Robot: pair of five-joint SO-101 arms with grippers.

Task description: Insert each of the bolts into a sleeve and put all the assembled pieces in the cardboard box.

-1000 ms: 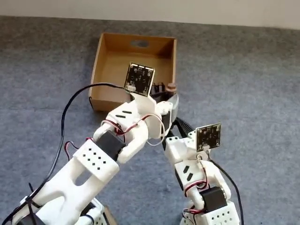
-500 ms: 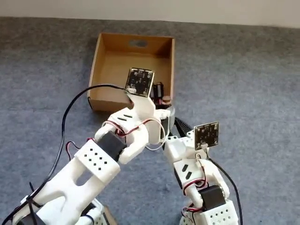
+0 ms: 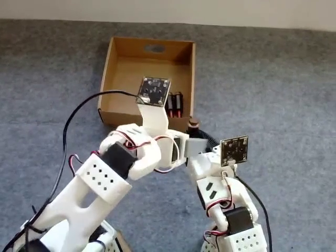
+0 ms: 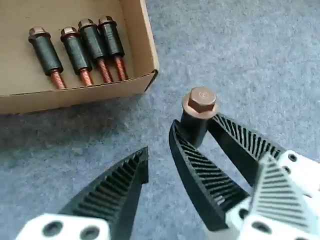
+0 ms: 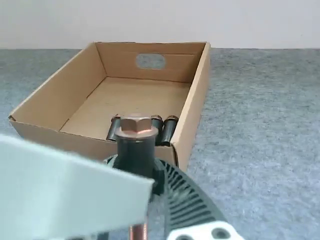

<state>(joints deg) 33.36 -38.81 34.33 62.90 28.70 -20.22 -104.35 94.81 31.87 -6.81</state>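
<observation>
Left wrist view gives you the clearest read. Your right claw (image 4: pixel 193 122) is clamped on a bolt (image 4: pixel 200 100) that sits in its black sleeve (image 4: pixel 192 131), copper hex head on top. One ribbed black jaw presses on each side of the sleeve. Your left claw (image 4: pixel 202 152) is spread wide. Its black jaw stands to one side of the right claw's tips and its pale ribbed jaw to the other, and neither one touches the bolt.

In the high view, the bolt shows just right of centre. It is outside the box (image 3: pixel 131 50), just below that box's lower right corner and over the grey bench (image 3: pixel 273 79). The box itself lies in the upper middle of the frame.

Four pieces (image 4: pixel 75 50), each a bolt in its sleeve, lie side by side on the box floor. In the high view they are in the box's lower right corner. Their copper threads point at the near wall and their heads point away from it.

In the right wrist view you see the bolt upright, with a bit of copper thread showing under the sleeve and the box behind it. The left claw's pale jaw crosses close in front.
</observation>
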